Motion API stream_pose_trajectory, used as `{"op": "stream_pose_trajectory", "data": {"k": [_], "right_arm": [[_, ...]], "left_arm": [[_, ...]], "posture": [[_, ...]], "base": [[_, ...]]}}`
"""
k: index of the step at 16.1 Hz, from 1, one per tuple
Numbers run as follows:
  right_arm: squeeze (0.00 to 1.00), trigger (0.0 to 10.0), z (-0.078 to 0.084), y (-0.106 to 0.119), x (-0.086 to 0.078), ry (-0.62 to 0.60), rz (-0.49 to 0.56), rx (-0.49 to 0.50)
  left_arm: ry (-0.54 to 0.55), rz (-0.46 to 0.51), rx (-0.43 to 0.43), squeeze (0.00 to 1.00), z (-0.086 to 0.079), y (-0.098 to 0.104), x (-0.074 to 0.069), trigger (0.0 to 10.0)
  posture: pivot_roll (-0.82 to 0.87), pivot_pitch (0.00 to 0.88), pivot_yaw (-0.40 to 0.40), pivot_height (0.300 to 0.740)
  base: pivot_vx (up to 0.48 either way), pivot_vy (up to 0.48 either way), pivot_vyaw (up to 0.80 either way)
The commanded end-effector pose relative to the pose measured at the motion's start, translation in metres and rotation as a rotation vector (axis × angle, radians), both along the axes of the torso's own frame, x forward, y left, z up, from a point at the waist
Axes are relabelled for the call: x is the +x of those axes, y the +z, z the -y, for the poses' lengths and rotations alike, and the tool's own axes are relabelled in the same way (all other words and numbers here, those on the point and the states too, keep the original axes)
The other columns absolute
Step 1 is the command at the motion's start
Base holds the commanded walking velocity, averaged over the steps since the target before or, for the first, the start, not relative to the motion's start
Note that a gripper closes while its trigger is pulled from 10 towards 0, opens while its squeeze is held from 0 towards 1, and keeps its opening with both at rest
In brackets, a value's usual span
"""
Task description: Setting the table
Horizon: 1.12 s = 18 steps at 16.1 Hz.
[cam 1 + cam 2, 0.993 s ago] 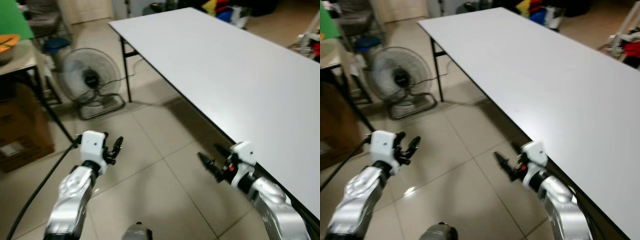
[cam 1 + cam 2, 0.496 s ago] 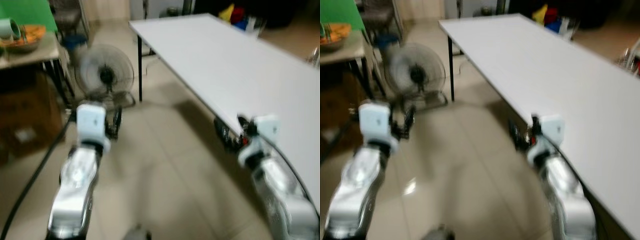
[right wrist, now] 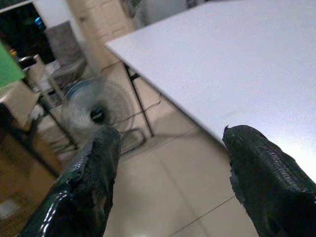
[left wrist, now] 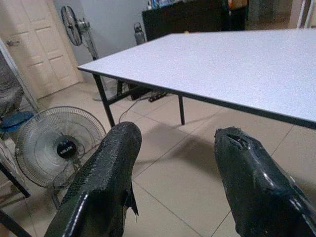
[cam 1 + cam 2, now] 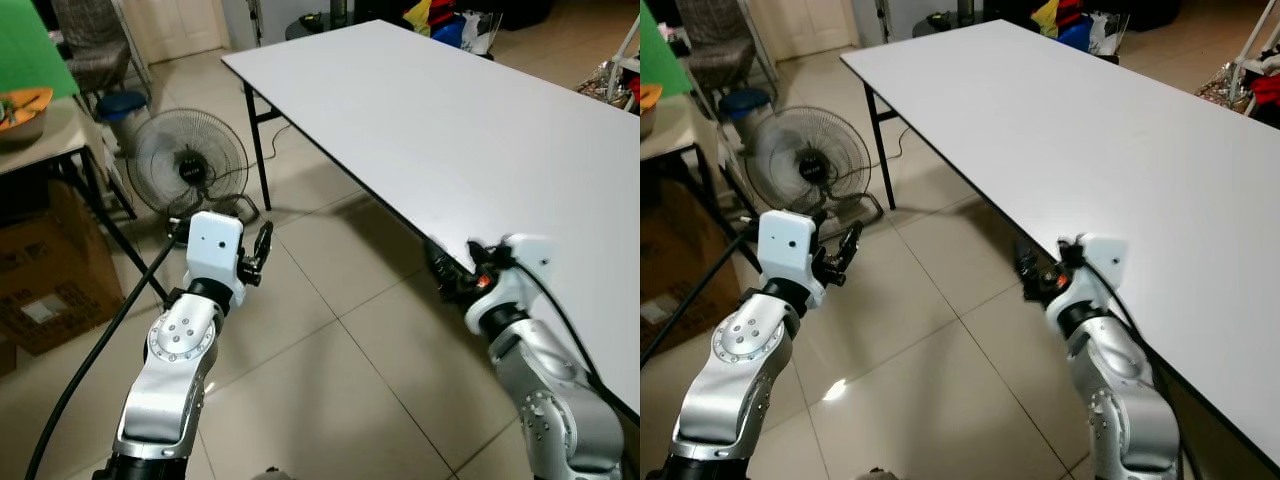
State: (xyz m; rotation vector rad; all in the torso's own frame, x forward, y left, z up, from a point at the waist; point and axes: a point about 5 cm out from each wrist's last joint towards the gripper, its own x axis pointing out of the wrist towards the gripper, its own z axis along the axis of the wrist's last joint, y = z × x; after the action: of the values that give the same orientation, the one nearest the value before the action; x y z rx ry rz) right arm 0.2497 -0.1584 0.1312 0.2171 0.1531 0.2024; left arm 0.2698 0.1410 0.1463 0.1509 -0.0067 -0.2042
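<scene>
Your left gripper [image 4: 173, 182] was raised over the tiled floor [image 5: 330, 360], fingers spread apart and holding nothing, aimed toward the floor fan [image 5: 188, 165]. Your right gripper [image 3: 168, 187] sat just beside the near edge of the white table [image 5: 480, 130], fingers also apart and bare. The table ran away on your right. A side table [image 5: 45, 125] on your left carried a bowl [image 5: 22, 108] (contents unclear), cardboard box [image 5: 45, 290] below it.
</scene>
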Motion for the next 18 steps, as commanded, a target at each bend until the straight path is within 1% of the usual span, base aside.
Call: {"op": "stream_pose_trajectory", "data": {"k": [1,2,3,4,5,7,8,11,12,14,18], "right_arm": [[0.0,10.0,-0.012,-0.001,0.0,0.075,0.003,-0.027],[0.0,10.0,-0.018,-0.002,-0.001,0.119,0.005,-0.071],[0.0,10.0,-0.023,-0.001,-0.001,0.137,0.01,-0.05],[0.0,10.0,-0.029,0.001,-0.001,0.16,0.02,-0.007],[0.0,10.0,-0.03,0.001,0.0,0.166,0.022,0.008],[0.0,10.0,-0.039,0.001,0.0,0.216,0.017,0.031],[0.0,10.0,-0.043,0.003,0.001,0.24,0.025,0.034],[0.0,10.0,-0.044,0.003,0.005,0.245,0.034,0.033],[0.0,10.0,-0.045,0.003,0.007,0.247,0.034,0.035],[0.0,10.0,-0.052,0.004,0.006,0.289,0.041,0.039],[0.0,10.0,-0.051,0.005,0.011,0.279,0.05,0.035]], "left_arm": [[0.003,-0.02,0.01,0.0,-0.002,-0.003,-0.001,10.0],[0.025,-0.024,0.004,0.0,-0.007,-0.003,-0.003,10.0],[0.034,-0.027,0.004,0.0,-0.009,-0.003,-0.005,10.0],[0.045,-0.031,0.006,0.0,-0.012,-0.004,-0.008,10.0],[0.05,-0.032,0.007,0.0,-0.013,-0.004,-0.008,10.0],[0.072,-0.029,0.005,0.0,-0.016,-0.002,-0.012,10.0],[0.078,-0.026,0.009,0.0,-0.017,-0.001,-0.012,10.0],[0.076,-0.028,0.017,0.0,-0.015,-0.002,-0.013,10.0],[0.082,-0.024,0.018,0.0,-0.017,0.0,-0.014,10.0],[0.096,-0.016,0.018,0.0,-0.019,0.002,-0.014,10.0],[0.103,0.0,0.017,0.0,-0.017,0.005,-0.015,10.0]], "posture": [[0.08,0.0,0.085,0.727],[0.09,0.0,0.083,0.727],[0.1,0.0,0.077,0.727],[0.11,0.0,0.066,0.727],[0.11,0.0,0.066,0.727],[0.13,0.0,0.045,0.727],[0.14,0.0,0.048,0.727],[0.15,0.0,0.039,0.727],[0.16,0.0,0.03,0.727],[0.16,0.0,0.024,0.727],[0.18,0.0,0.01,0.727]], "base": [[0.36,0.0,0.0],[0.36,0.0,0.55],[0.371,0.0,0.8],[0.371,0.0,0.8],[0.364,0.0,0.8],[0.366,0.0,0.8],[0.371,0.0,0.8],[0.369,0.0,0.8],[0.368,0.0,0.8],[0.369,0.0,0.8],[0.368,0.0,0.8]]}}
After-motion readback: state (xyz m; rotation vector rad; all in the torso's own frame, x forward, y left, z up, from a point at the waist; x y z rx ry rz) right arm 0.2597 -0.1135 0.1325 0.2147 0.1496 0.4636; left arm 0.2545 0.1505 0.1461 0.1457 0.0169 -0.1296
